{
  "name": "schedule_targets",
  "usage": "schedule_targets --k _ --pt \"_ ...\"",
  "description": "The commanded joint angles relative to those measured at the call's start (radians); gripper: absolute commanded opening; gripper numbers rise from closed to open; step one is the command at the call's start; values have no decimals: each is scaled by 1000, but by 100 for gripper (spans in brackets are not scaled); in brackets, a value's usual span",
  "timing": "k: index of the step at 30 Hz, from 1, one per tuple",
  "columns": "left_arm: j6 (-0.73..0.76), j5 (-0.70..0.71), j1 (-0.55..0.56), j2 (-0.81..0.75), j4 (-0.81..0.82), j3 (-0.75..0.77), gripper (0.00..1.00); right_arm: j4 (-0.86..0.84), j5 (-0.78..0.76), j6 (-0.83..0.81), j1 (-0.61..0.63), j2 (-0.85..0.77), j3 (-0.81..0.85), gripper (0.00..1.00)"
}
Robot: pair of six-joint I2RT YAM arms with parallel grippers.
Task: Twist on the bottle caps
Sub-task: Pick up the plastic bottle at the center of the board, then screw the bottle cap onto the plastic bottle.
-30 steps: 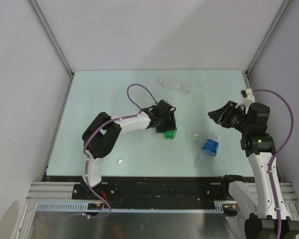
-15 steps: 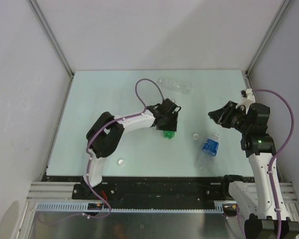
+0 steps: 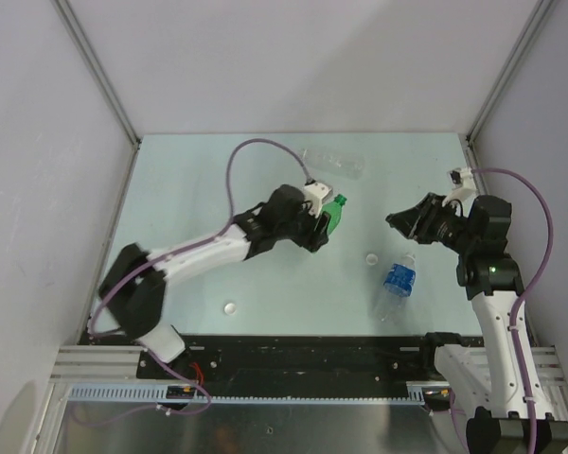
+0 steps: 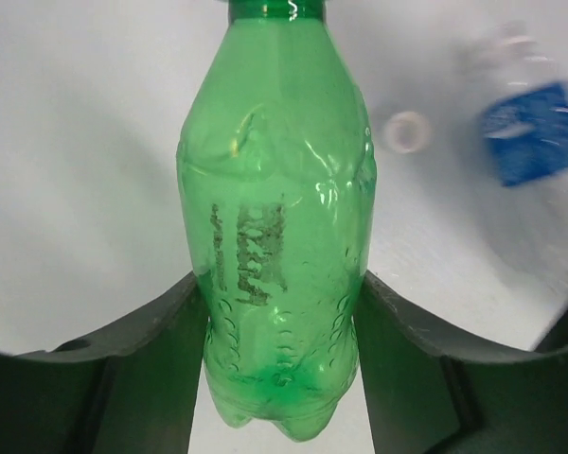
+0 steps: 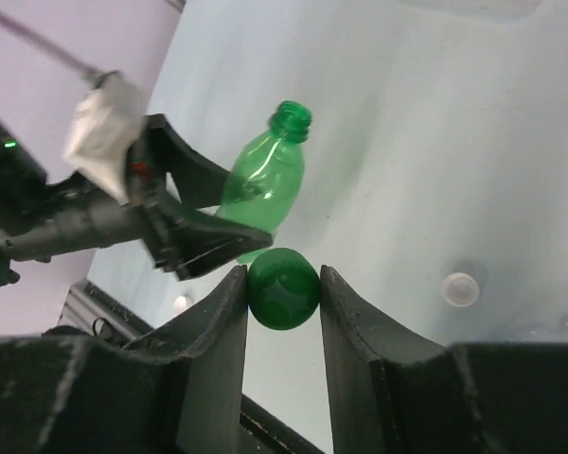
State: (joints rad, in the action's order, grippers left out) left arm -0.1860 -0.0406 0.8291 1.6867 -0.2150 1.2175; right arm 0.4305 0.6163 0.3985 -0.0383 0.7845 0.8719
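The left gripper [image 3: 322, 224] clamps the translucent green bottle [image 3: 334, 210] around its lower body, one finger pressed against each side, and holds it above the pale table [image 3: 189, 180] with its open, uncapped neck tilted up and away from the arm. To the right of the green bottle, apart from it, the right gripper [image 3: 396, 219] pinches the green cap [image 5: 282, 287] between its two fingers, the jaws set narrow on that small round piece; from the right wrist camera the cap sits just below the green bottle's base, though the overhead view shows a gap between the two. One white cap [image 3: 371, 256] lies on the table to the near right of the green bottle, and just to the near right of that cap the clear bottle with the blue label [image 3: 396, 284] lies on its side, neck pointing back toward the right gripper. The second white cap [image 3: 230, 307] rests well off to the near left of the green bottle, close to the table's front edge. The clear unlabelled bottle [image 3: 331, 161] lies on its side behind the green bottle, toward the far wall.
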Motion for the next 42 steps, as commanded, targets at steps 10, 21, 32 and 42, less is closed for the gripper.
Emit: schedule_targets --k 10,21,32,42 --pt "390 -723 0 -409 393 -453 0 3 5 -216 374 -23 93 29" --pt "453 -685 1 -556 396 -506 0 79 46 -322 447 -51 113 32" --pt "314 -568 2 -564 394 -473 0 -15 113 -322 486 -48 113 32" --pt "243 -393 1 -638 393 -487 0 -77 121 -307 486 -71 113 32"
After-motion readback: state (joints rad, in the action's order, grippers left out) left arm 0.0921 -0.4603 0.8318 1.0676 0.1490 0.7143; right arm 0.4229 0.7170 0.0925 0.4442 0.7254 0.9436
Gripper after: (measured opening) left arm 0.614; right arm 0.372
